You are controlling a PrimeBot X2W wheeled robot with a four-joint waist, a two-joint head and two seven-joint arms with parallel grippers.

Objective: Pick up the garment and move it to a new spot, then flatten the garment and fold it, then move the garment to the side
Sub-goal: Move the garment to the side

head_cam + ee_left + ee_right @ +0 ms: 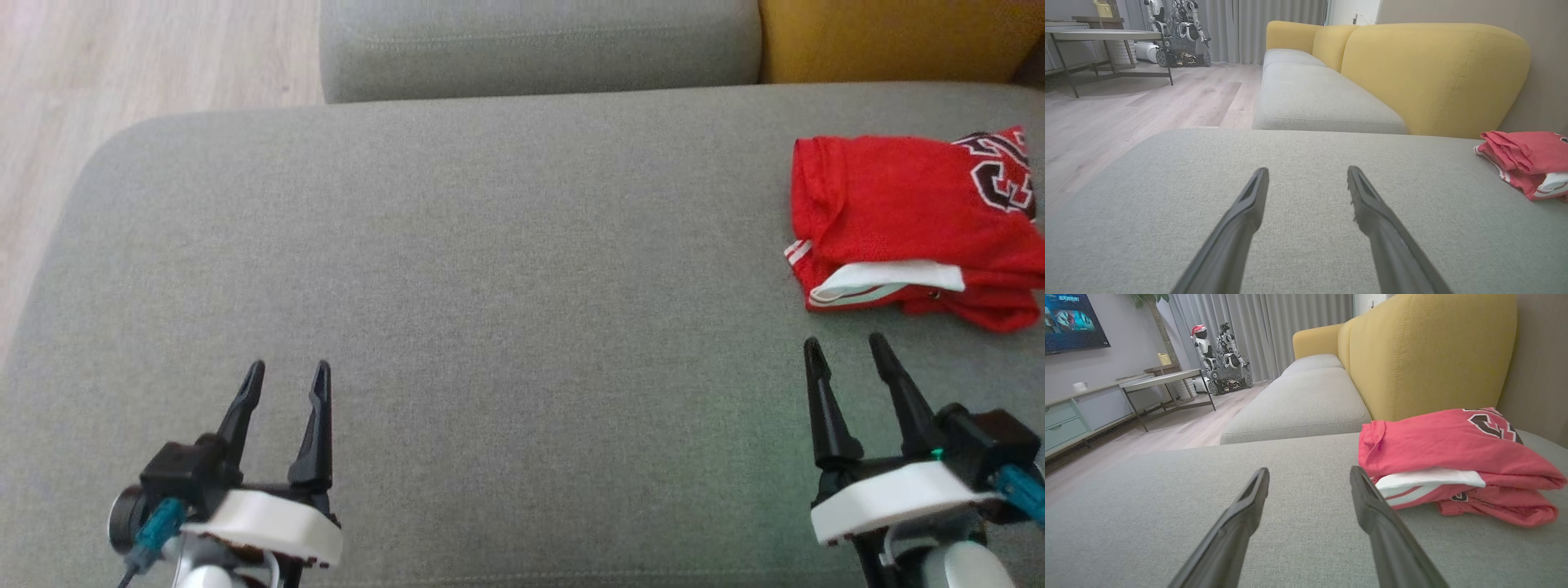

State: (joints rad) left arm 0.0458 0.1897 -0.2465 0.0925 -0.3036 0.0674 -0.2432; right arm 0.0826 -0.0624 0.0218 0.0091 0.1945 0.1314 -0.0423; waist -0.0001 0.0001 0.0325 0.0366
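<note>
Head view | garment (898, 208) folded | just beyond right hand (844, 341), not touching

The garment (914, 224) lies on the wide seat cushion (490, 286) at its far right, near the backrest (890, 37) that stands behind that corner. The right jaws hang over the cushion's near right, just before the garment and apart from it, and the left jaws hang over the near left, well apart from it. Behind the wide cushion a second seat cushion (539, 45) butts against it with the backrest on its right, the floor (122, 57) runs along the left, and a table (1106, 36) stands on it far off with another robot (1180, 32) behind.
</note>
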